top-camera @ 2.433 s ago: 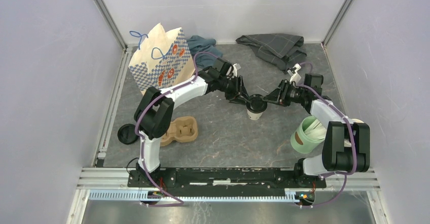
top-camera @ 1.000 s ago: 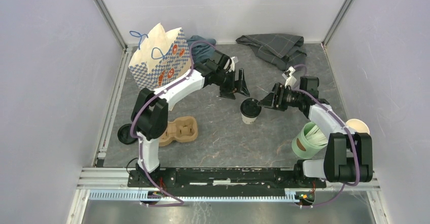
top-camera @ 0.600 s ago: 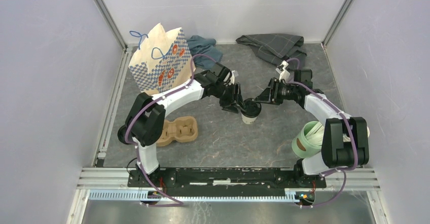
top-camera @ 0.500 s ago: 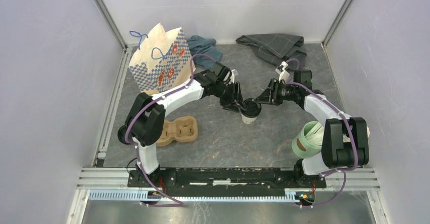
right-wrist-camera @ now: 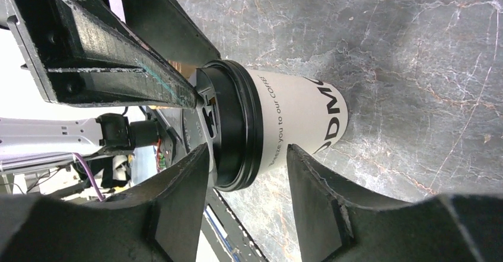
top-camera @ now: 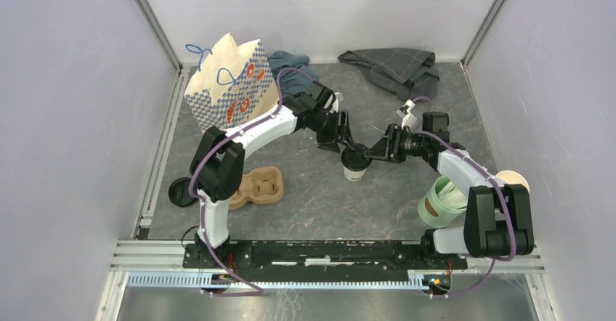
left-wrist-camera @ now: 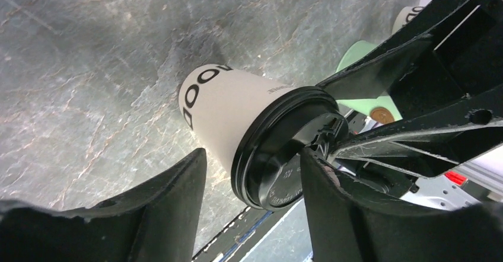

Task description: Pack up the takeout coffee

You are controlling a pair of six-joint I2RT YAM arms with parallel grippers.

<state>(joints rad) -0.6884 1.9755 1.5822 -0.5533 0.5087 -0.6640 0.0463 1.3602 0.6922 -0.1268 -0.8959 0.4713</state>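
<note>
Near, at four o'clock, the mint-green cup (top-camera: 439,199) holds white sticks (top-camera: 452,183). At the middle of the desk (top-camera: 312,205) stands the takeout coffee (top-camera: 354,165) (black lid on). The left pincer (left-wrist-camera: 254,153) straddles it half-open, with a gap beside one finger. The right pincer (right-wrist-camera: 248,146) straddles it too; I cannot tell if it grips. The paper bag (top-camera: 231,92) is at eleven o'clock.

**Setting: robotics lab, enclosed test cell.** Evidence:
- Plain pale wall panels (top-camera: 73,132) close 3 sides, held by bare alu. frame posts (top-camera: 150,19).
- Slotted alu. rail (top-camera: 138,250) runs along the near edge.
- A black base plate (top-camera: 327,254) on the rail carries 2 arms bolted side by side: left arm (top-camera: 250,133) & right arm (top-camera: 465,167).
- Grey stone-look desk (top-camera: 319,208) holds staged props: takeout coffee (top-camera: 354,168), patterned paper bag (top-camera: 231,88), pulp cup carrier (top-camera: 256,188), mint-green cup (top-camera: 439,199), crumpled cloths (top-camera: 392,67).
</note>
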